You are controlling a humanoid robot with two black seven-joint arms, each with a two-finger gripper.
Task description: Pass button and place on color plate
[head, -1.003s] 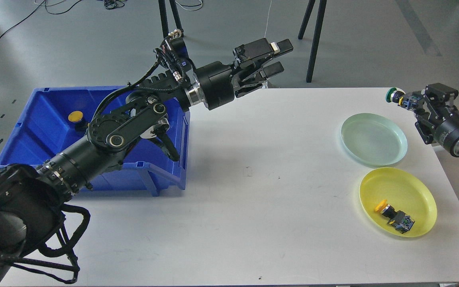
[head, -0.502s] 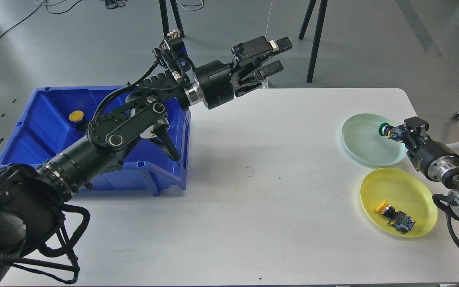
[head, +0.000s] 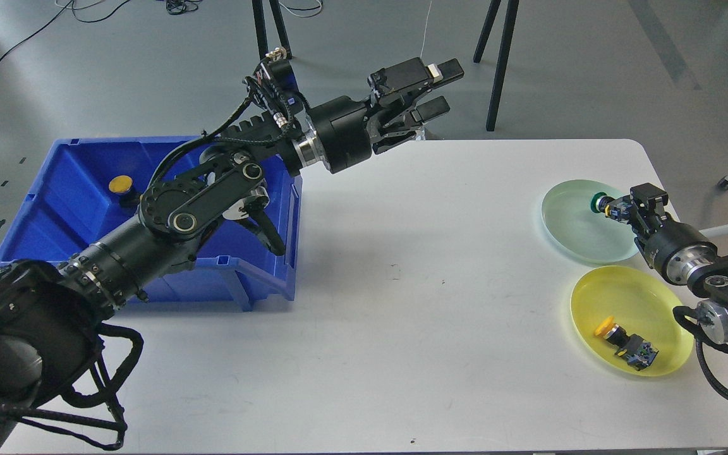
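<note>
My right gripper (head: 617, 208) is shut on a green-capped button (head: 599, 202) and holds it over the right part of the pale green plate (head: 569, 221). Whether the button touches the plate I cannot tell. My left gripper (head: 436, 88) is open and empty, high above the table's back edge. A yellow plate (head: 648, 300) sits in front of the green one and holds a yellow-capped button (head: 623, 341). Another yellow-capped button (head: 121, 185) lies in the blue bin (head: 67, 208) at the left.
The white table (head: 402, 303) spans the middle. The blue bin stands on its back left part, partly hidden by my left arm. Black stand legs (head: 497, 63) rise behind the table's back edge.
My right gripper has come down from beyond the table's right back corner with the green button to over the green plate, then shifted slightly left. The left arm has barely moved.
</note>
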